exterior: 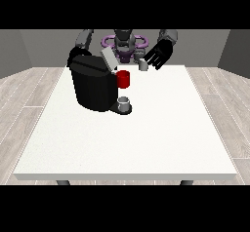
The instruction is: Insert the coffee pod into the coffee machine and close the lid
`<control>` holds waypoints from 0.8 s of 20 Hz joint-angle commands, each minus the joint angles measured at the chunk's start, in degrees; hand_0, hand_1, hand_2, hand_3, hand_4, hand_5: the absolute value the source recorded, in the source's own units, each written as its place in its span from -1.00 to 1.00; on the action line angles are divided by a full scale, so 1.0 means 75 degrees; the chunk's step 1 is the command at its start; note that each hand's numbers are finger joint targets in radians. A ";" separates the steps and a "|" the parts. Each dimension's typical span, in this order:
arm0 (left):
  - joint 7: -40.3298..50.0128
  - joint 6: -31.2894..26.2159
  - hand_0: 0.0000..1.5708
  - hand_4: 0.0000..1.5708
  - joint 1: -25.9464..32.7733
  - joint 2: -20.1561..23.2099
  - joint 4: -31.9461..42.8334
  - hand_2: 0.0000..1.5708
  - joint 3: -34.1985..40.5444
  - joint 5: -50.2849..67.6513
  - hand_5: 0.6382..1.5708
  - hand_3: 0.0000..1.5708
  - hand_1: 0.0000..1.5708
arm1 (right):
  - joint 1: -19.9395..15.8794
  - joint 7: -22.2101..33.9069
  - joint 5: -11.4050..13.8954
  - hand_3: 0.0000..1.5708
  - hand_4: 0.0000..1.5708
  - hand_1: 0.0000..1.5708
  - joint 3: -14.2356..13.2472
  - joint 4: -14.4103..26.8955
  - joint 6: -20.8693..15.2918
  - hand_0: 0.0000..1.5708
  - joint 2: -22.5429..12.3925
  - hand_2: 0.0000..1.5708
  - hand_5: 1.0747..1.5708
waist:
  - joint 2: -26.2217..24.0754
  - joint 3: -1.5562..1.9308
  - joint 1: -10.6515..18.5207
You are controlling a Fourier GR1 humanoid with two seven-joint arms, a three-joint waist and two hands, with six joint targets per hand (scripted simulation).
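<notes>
- Coffee pod (143,66): a small grey cup-shaped item standing upright on the far part of the white table (146,143), just beside the hand at the view's right (158,55). It is well apart from the machine's pod holder.
- Handling, judged: the pod looks light and rigid, with smooth sides that may slip. The best hold is a pinch across its side wall, kept upright.
- Hand at the view's right: fingers spread and fairly straight, hovering next to the pod; nothing held. Whether a fingertip touches the pod cannot be told.
- Hand at the view's left: hidden behind the machine; finger state cannot be told.
- Coffee machine (93,87): black body on the table's left-centre, with its grey lid (108,59) tilted up and open.
- Red pod holder (123,79): open-topped, at the machine's front; contents cannot be seen.
- Grey cup (124,103): standing on the machine's base below the holder; contents cannot be told.
- Risk, judged: the pod could tip on contact.
</notes>
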 commanded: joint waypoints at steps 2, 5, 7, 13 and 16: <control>0.0589 -0.0301 0.54 -0.35 -0.1052 0.0155 0.0102 0.60 0.0399 0.0238 1.00 0.53 0.54 | -0.0454 0.0064 0.0173 -1.00 -0.36 -1.00 0.0188 -0.0138 -0.0118 -1.00 0.0095 -1.00 1.00 | 0.0291 0.0001 -0.0318; 0.0484 -0.0203 0.60 -0.40 -0.1145 0.0694 0.0497 0.64 0.0675 0.0211 1.00 0.55 0.60 | -0.0427 0.0743 0.0028 -1.00 -0.33 -1.00 0.0430 -0.0962 0.0255 -1.00 -0.0041 -1.00 1.00 | 0.0401 -0.0004 -0.0970; 0.0387 -0.0154 0.60 -0.38 -0.1120 0.0331 0.0167 0.68 0.0350 0.0031 1.00 0.60 0.60 | -0.0284 -0.0065 0.0081 -1.00 -0.35 -1.00 0.0125 -0.0401 0.0106 -1.00 -0.0060 -1.00 1.00 | 0.0540 0.0002 -0.0520; 0.0573 -0.0274 0.63 -0.36 -0.1342 0.0304 0.0279 0.66 0.0304 -0.0069 1.00 0.56 0.63 | -0.0636 0.0434 -0.0114 -1.00 -0.35 -1.00 -0.0234 -0.0509 0.0140 -1.00 -0.0363 -1.00 1.00 | 0.0534 0.0002 -0.0547; 0.0622 -0.0303 0.63 -0.38 -0.1676 0.0378 0.0367 0.66 0.0337 -0.0113 1.00 0.57 0.63 | -0.0860 0.0710 0.0175 -1.00 -0.31 -1.00 0.0013 -0.0653 -0.0200 -1.00 -0.0244 -1.00 1.00 | 0.0674 0.0001 -0.0625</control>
